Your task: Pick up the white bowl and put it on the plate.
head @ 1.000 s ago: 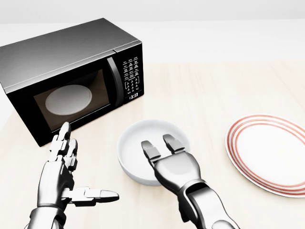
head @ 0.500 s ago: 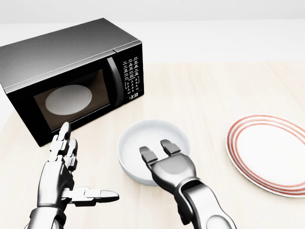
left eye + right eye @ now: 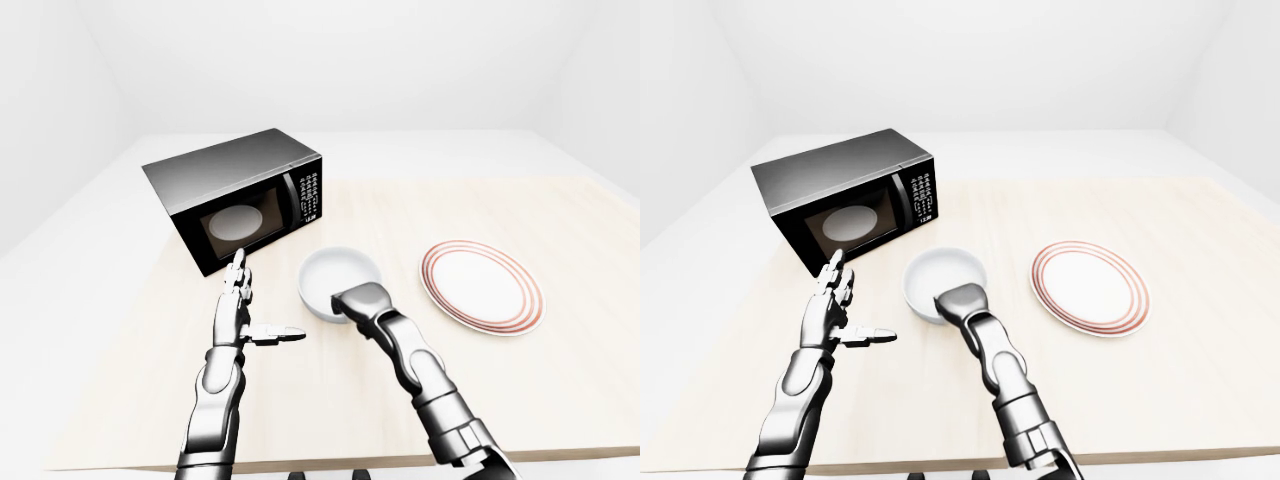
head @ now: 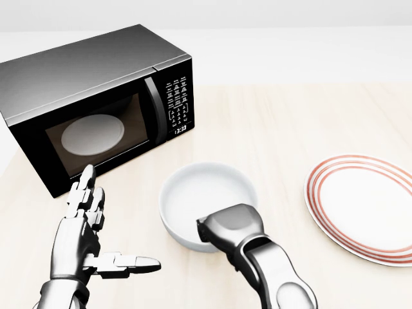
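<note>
Wooden tabletop point(image 4: 302, 122): my right hand point(image 4: 226, 226) grips the white bowl point(image 4: 207, 199) rim; my left hand point(image 4: 87, 235) hovers open.

Three head cameras, all looking down over the robot's own arms.
The head view sits close on the microwave point(image 4: 96, 106), bowl point(image 4: 206, 193) and plate point(image 4: 360, 206); both eye views stand farther off, sharing the whole table point(image 3: 520, 400).

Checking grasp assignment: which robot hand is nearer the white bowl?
Right. The right robot hand sits on the white bowl at its near rim; the left robot hand is apart, to its left.
</note>
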